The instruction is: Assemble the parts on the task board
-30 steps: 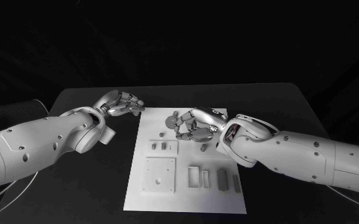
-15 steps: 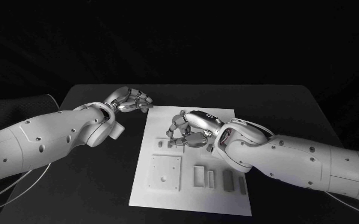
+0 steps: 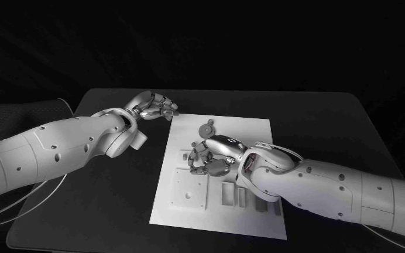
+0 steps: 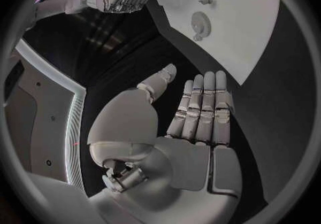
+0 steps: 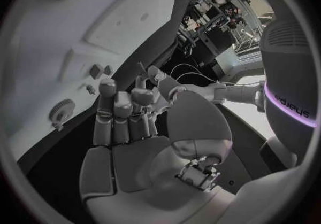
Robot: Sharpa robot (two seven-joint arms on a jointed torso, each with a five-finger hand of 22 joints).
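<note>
The white task board (image 3: pixel 253 142) lies in the middle of the black table. A round gear part (image 3: pixel 206 130) sits near its far end, also seen as the gear (image 4: pixel 199 22) and the gear (image 5: pixel 61 110). My right hand (image 3: pixel 214 157) hovers over the board's left middle, just nearer than the gear, fingers (image 5: pixel 123 107) half bent and the palm empty. Small parts (image 3: pixel 184 158) lie right beside its fingertips. My left hand (image 3: pixel 156 107) is over the table by the board's far left corner; its fingers (image 4: pixel 200 109) are straight and hold nothing.
On the board's near half are a square plate with holes (image 3: pixel 190 188) and several upright block parts (image 3: pixel 229 193). Bare black table (image 3: pixel 329 124) lies on both sides of the board. The right forearm (image 3: pixel 329 188) crosses the board's right edge near its middle.
The head camera has shifted. My right hand has come nearer along the board, uncovering the round gear. The left hand stays by the board's far left corner.
</note>
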